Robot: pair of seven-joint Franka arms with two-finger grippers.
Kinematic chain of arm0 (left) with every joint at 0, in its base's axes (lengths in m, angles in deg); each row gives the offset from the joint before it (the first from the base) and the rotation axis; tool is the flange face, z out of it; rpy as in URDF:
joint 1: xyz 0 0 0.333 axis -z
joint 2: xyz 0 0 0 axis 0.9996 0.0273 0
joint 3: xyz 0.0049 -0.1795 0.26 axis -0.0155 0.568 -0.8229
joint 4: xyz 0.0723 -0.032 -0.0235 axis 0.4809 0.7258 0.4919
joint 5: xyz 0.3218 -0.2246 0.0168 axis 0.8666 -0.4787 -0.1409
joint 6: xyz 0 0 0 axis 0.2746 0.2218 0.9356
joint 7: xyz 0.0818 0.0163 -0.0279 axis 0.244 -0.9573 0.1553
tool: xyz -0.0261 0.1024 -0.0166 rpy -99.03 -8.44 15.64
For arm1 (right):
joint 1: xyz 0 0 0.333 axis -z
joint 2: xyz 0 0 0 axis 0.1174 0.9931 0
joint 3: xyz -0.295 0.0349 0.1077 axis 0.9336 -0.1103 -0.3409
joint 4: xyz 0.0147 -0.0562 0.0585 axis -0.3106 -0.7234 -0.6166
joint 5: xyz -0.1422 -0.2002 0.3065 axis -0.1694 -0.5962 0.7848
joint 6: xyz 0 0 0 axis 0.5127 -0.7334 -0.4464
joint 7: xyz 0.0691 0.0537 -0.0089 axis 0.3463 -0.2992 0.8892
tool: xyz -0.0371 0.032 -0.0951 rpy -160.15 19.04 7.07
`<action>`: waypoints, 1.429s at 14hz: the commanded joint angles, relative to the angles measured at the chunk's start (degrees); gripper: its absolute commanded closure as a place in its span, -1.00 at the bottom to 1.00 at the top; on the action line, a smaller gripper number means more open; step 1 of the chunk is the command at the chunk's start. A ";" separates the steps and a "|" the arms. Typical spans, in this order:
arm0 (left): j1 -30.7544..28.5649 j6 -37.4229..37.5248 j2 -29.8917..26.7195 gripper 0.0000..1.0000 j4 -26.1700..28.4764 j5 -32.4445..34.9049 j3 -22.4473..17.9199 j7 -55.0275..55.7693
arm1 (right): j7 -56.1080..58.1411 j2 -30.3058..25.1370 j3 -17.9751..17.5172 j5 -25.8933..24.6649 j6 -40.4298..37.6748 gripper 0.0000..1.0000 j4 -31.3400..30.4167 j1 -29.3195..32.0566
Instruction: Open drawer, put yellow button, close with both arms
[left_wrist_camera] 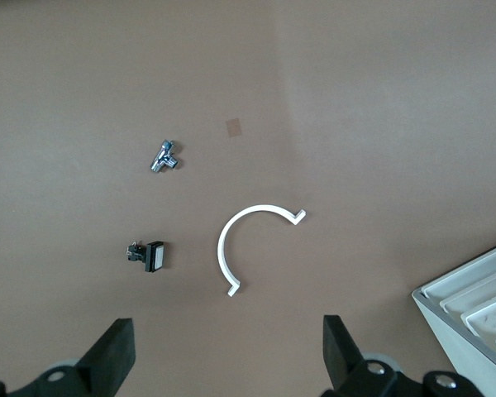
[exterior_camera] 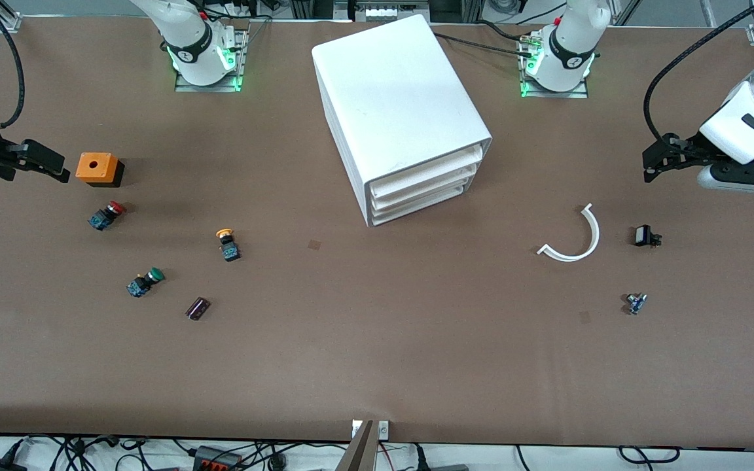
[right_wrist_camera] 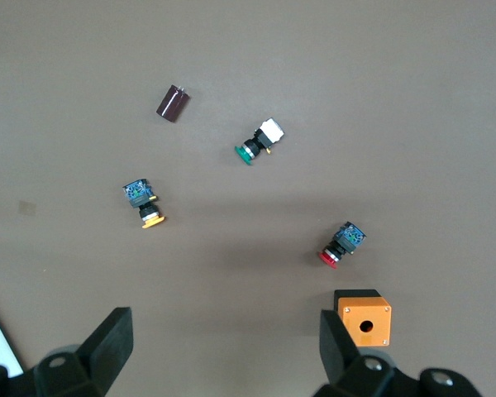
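With the drawer (exterior_camera: 426,171) shut and both the left gripper (exterior_camera: 653,163) and right gripper (exterior_camera: 50,165) hanging with jaws spread over opposite table (exterior_camera: 377,366) ends, the likeliest slip was pinching the red-capped switch (exterior_camera: 106,214) or green-capped switch (exterior_camera: 145,281) lying near the yellow button (exterior_camera: 227,243).

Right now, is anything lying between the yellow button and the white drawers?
Only bare table, apart from a small brown patch, between the yellow button and the cabinet, seen in the front view.
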 commanded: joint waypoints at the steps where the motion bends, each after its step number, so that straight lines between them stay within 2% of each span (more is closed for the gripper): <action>1: -0.28 1.02 0.70 -1.00 -1.65 -1.07 0.20 -1.11 | 0.46 -0.41 -0.15 -0.18 -0.66 -1.00 -0.20 0.21; 9: 0.07 1.37 1.74 -1.00 -1.74 -0.72 0.37 -0.93 | 0.63 0.02 -0.15 -0.09 -1.19 -1.00 -0.38 0.30; 14: 0.69 7.25 3.15 -1.00 -1.92 -1.33 0.64 -1.19 | 0.72 2.13 -0.77 0.26 -1.10 -1.00 -0.46 -0.49; 16: 1.65 8.84 3.33 -1.00 -1.92 -1.94 1.95 -1.46 | 0.72 2.83 -0.77 0.26 -0.93 -1.00 -0.46 -2.33; 20: 2.18 9.72 6.75 -1.00 -2.18 -13.17 2.39 -3.83 | 0.72 7.48 -0.77 0.17 -0.23 -1.00 -0.38 -5.23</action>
